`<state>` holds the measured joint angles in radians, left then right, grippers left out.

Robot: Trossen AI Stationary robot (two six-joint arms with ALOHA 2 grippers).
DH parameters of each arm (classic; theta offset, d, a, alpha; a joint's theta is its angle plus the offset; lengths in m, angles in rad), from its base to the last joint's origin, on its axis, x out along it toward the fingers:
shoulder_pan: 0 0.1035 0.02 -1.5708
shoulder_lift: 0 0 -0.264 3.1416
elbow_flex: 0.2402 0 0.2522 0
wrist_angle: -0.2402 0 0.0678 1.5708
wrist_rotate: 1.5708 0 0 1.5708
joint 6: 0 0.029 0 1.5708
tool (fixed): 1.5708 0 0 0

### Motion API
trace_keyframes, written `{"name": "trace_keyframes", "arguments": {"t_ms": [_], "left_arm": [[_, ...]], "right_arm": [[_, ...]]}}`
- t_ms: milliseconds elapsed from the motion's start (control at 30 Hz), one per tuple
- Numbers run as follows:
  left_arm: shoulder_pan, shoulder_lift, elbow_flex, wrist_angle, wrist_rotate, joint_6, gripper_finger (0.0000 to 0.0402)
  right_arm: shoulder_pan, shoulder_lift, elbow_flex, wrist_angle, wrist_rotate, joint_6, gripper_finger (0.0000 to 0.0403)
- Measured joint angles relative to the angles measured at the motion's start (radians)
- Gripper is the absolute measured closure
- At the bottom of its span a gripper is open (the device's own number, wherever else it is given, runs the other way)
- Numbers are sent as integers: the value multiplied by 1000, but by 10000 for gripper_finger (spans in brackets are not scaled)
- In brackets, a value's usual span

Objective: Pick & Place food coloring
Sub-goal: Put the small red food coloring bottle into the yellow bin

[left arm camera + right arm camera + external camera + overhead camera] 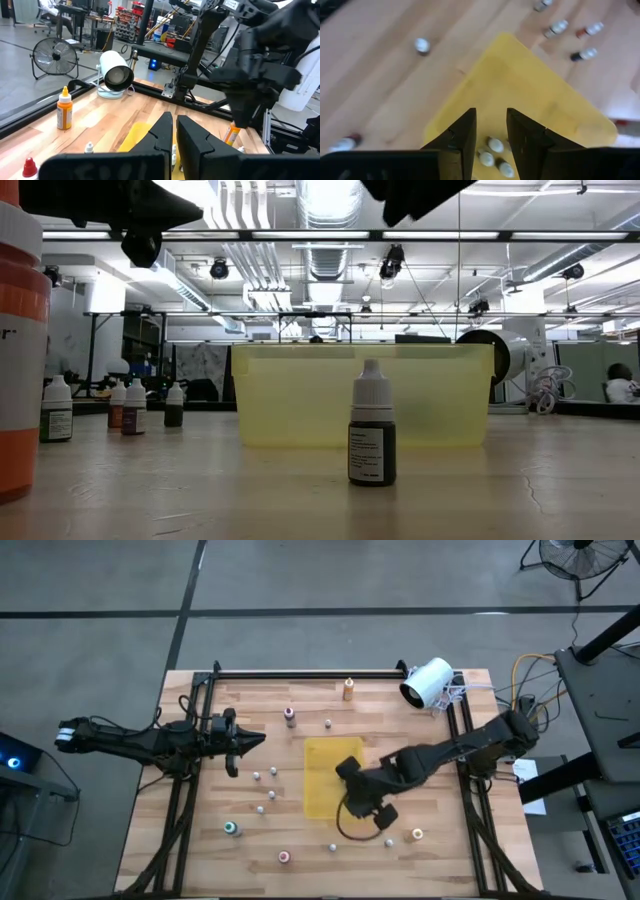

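Bottles of food coloring (272,795) are standing scattered over the wooden table (200,840), most of them small with whitish caps. Taller ones are showing coloured tops: teal (231,829) and pink (284,857) near the front edge, maroon (290,716) and orange (348,689) toward the far rail, and another orange one (417,835) at the right front. A yellow tray (322,765) is lying in the middle of the table, and four white-capped bottles (495,145) are sitting inside it, seen from the right wrist.

The right gripper (348,772) is hovering over the tray, its fingers (461,137) standing slightly apart with nothing between them, pointing down just above those four bottles. The left gripper (255,739) is waiting over the table's left side, well apart from the tray, its fingers (162,131) pressing together and holding nothing.

In the low view, a dark bottle (372,428) is standing upright in front of the tray, wearing a white label whose print is too small to read. Four more small bottles (132,408) are lining up at the left, also labelled but unreadable, and a big orange bottle (20,350) is filling the left edge with only a stray mark of its label showing. A white cylinder device (428,681) is lying at the far right corner.
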<state>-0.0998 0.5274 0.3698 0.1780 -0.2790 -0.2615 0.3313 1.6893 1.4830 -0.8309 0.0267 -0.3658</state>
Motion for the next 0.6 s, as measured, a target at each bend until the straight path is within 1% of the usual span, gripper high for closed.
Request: {"name": "trace_keyframes", "arguments": {"t_ms": [100, 300, 467, 600], "left_arm": [[0, 0, 0, 0, 0, 0, 402], [0, 0, 0, 0, 0, 0, 402], [0, 0, 0, 0, 0, 0, 402], [0, 0, 0, 0, 0, 0, 402]], "right_arm": [[52, -1, 0, 0, 0, 13, 301], [144, 6, 0, -1, -1, 116, 304], [177, 28, 0, -1, 0, 308, 307], [187, 37, 0, -7, 0, 464, 301]]}}
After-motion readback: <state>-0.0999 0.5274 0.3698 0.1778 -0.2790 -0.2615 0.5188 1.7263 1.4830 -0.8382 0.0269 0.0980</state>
